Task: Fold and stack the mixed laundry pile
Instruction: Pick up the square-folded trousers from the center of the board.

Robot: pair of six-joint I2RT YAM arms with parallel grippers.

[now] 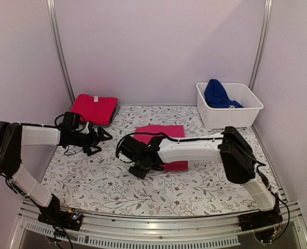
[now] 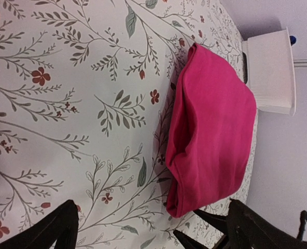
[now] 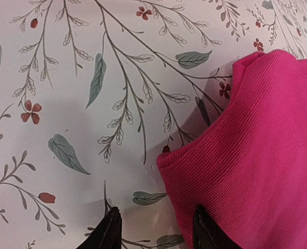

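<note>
The magenta-pink garment (image 1: 161, 132) is lying folded in the middle of the floral cloth (image 1: 91, 176), its near left corner sitting right at the right gripper (image 3: 156, 228). That pincer is standing a little way open: one finger is hovering over the ribbed pink edge, the other over the bare printed cloth, and it is gripping nothing. The left gripper (image 1: 102, 142) is gaping wide just to the left of the garment, pointing at it, also holding nothing. The red tee (image 1: 94, 108) is resting folded at the far left corner, showing a small white neck label (image 1: 96, 97) whose print is too small to read. The royal blue garment (image 1: 218, 94) is lying bunched inside the white tub (image 1: 231, 116) at the far right. Bare floral cloth is stretching out left of and nearer than the pink garment, running to the metal rail (image 1: 158, 225) along the near edge.
</note>
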